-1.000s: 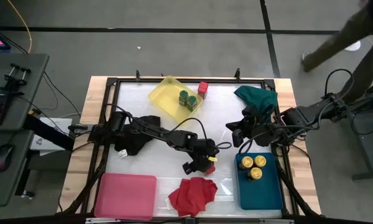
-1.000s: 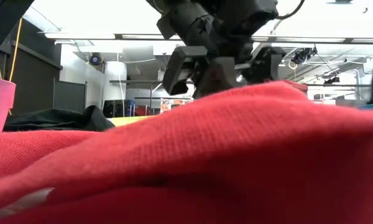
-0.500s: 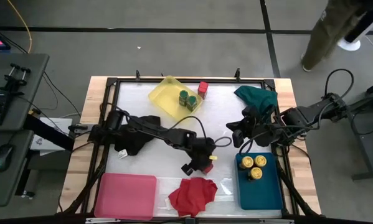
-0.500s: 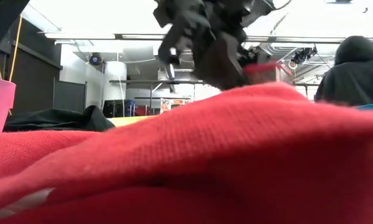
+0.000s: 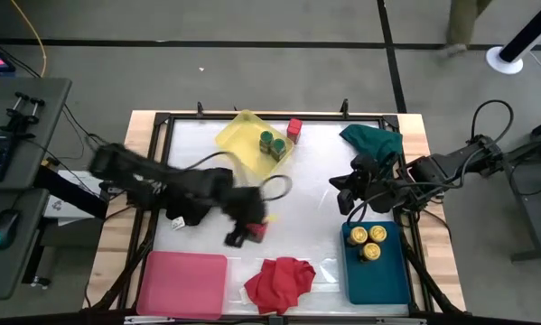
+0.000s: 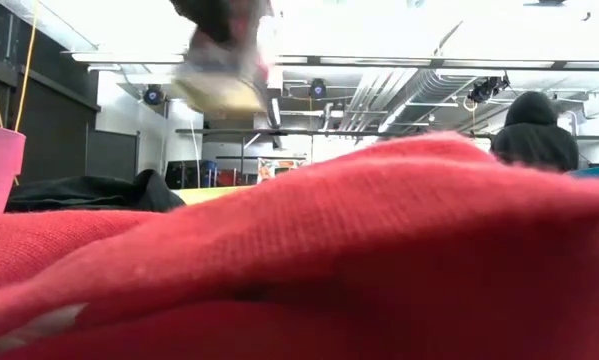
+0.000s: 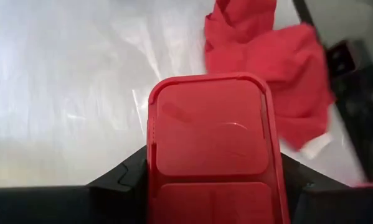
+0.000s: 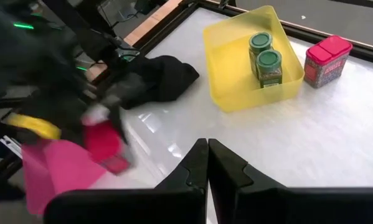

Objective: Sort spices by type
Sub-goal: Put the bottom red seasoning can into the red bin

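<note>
Nearest lies the red cloth (image 5: 279,281), with the pink tray (image 5: 183,283) beside it and the teal tray (image 5: 376,267) holding three yellow-lidded jars (image 5: 368,242). Above the bench (image 5: 315,171), the left tool (image 5: 244,233) clamps a red box (image 7: 209,149). The right tool (image 8: 208,163), fingers pressed together and empty, hovers by the teal tray. Farther off, two green-lidded jars (image 5: 271,144) sit in the yellow tray (image 5: 235,137), a second red box (image 5: 294,128) just beside it.
</note>
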Tool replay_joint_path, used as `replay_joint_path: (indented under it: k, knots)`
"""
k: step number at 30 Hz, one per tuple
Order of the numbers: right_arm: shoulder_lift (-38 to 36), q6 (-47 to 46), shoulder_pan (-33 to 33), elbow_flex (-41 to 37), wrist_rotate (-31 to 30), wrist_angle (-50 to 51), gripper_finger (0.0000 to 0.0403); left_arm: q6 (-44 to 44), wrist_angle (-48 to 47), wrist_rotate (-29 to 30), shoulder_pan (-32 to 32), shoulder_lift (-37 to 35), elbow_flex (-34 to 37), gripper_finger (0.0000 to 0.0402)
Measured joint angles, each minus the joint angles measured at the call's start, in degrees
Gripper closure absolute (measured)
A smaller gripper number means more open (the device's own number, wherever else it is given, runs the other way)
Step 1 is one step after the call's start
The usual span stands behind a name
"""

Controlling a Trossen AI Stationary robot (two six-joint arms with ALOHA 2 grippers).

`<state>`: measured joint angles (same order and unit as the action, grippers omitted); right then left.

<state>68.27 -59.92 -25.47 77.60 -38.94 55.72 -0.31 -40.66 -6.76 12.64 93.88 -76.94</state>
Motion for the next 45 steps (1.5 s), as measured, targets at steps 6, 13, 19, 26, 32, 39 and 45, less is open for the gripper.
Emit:
replay_joint_path:
  k: [6,13,19,26,32,39,45]
  knots:
    - [0.00,0.00,0.00,0.00,0.09,1.13,0.0402,-38.29,3.19,22.16,16.19,-16.99,12.70,0.0219]
    - [0.00,0.00,0.80,0.00,-0.44,1.93,0.0402,-84.16,0.45,41.40,33.83,-19.52,15.51,0.0219]
    - [0.00,5.39,2.28,0.00,2.56,2.34,0.0402,-103.85,-1.70,34.17,38.25,-11.20,14.45,0.0219]
    - [0.02,11.08,4.53,0.00,7.27,2.32,0.0402,-119.37,-13.53,27.94,42.23,0.01,3.21,0.0219]
    - [0.02,12.45,5.92,0.00,7.95,2.29,0.0402,-124.48,-25.40,24.46,43.72,8.76,-6.02,0.0219]
    - [0.02,12.35,6.38,0.00,7.94,0.33,0.0402,-124.16,-30.29,24.47,43.63,15.28,-8.22,0.0219]
    - [0.02,11.90,6.38,0.00,7.93,-0.52,0.0402,-124.11,-30.23,25.42,42.17,18.55,-8.22,0.0216]
